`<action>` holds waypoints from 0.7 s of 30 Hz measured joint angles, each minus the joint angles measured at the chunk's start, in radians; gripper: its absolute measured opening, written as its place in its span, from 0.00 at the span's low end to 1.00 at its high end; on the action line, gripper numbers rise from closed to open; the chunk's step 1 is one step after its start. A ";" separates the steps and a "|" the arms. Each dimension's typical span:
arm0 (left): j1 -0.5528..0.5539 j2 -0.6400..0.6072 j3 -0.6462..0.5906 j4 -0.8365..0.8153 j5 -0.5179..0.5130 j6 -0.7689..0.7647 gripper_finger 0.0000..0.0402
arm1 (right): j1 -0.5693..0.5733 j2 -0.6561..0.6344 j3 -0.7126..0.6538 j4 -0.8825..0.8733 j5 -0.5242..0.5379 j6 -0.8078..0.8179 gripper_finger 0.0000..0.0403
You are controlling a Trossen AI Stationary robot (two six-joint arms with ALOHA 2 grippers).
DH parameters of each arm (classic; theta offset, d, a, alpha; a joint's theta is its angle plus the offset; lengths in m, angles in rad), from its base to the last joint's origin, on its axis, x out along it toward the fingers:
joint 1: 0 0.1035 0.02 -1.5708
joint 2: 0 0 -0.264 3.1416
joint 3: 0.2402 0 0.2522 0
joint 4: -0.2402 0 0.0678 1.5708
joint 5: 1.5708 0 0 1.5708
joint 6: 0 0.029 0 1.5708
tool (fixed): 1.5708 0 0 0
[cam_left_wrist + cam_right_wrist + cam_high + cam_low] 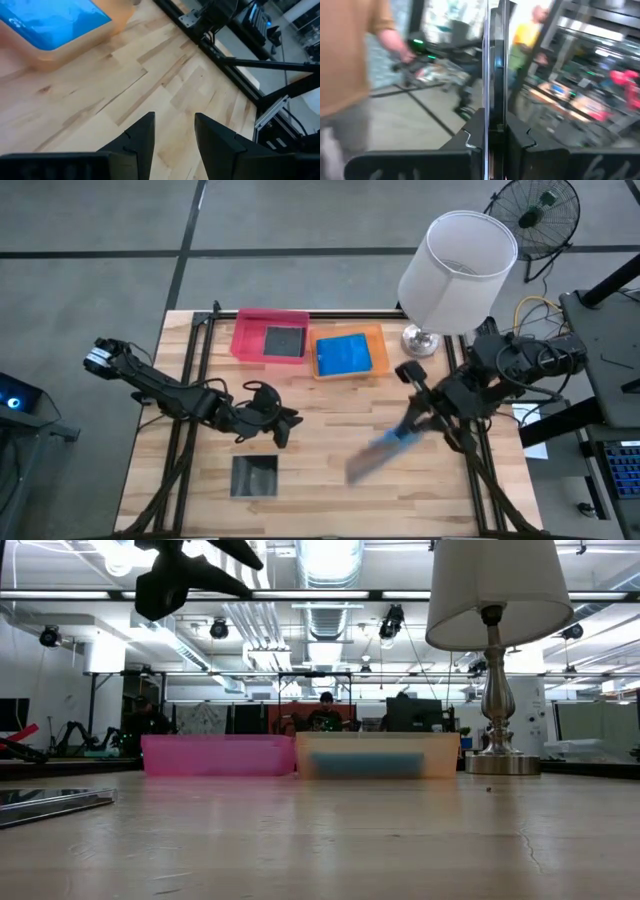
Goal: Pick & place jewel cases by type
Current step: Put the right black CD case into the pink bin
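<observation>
My right gripper [408, 428] is over the table's right half, shut on a clear and dark jewel case [385, 448] that shows blurred. My left gripper [285, 425] hovers open above the middle of the table, touching nothing; it also shows in the low view [190, 570] and in its own wrist view [174, 125]. A dark square case [254, 475] lies flat on the wood near the near edge. Another dark case [284, 341] lies in the pink tray [245, 340]. A blue case [344, 354] lies in the orange tray [378, 345]. My right gripper [495, 132] pinches the clear and dark case between its two fingers, by one end [495, 112]. The case stands edge-on in the hold and reaches forward past the fingertips. In the high view it sticks out from the gripper toward the near-left, apparently off the wood.
A lamp with a white shade [455, 270] stands at the far right corner, beside the orange tray. The two trays sit side by side along the far edge. Bare wood [330, 415] lies between the grippers. People show in the room beyond the table.
</observation>
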 joint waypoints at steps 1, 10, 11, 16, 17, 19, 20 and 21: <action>0.001 0.000 -0.001 0.010 -0.002 0.009 0.30 | 0.011 0.000 0.000 0.000 -0.022 0.000 0.06; 0.006 -0.003 0.015 0.028 -0.026 0.042 0.30 | 0.106 0.000 -0.001 0.088 -0.178 0.069 0.06; 0.007 -0.003 0.016 0.028 -0.026 0.045 0.30 | 0.115 0.000 -0.001 0.108 -0.197 0.081 0.06; 0.012 -0.003 0.018 0.029 -0.026 0.060 0.30 | 0.146 0.000 -0.001 0.184 -0.326 0.145 0.06; 0.012 -0.004 0.018 0.030 -0.026 0.067 0.30 | 0.151 0.000 -0.001 0.197 -0.355 0.157 0.06; 0.012 -0.007 0.018 0.030 -0.026 0.070 0.30 | 0.162 0.000 -0.001 0.212 -0.393 0.164 0.06; 0.012 -0.008 0.018 0.030 -0.026 0.070 0.30 | 0.167 0.000 -0.001 0.217 -0.402 0.163 0.06; 0.012 -0.010 0.018 0.030 -0.026 0.070 0.30 | 0.173 0.000 -0.001 0.221 -0.408 0.164 0.06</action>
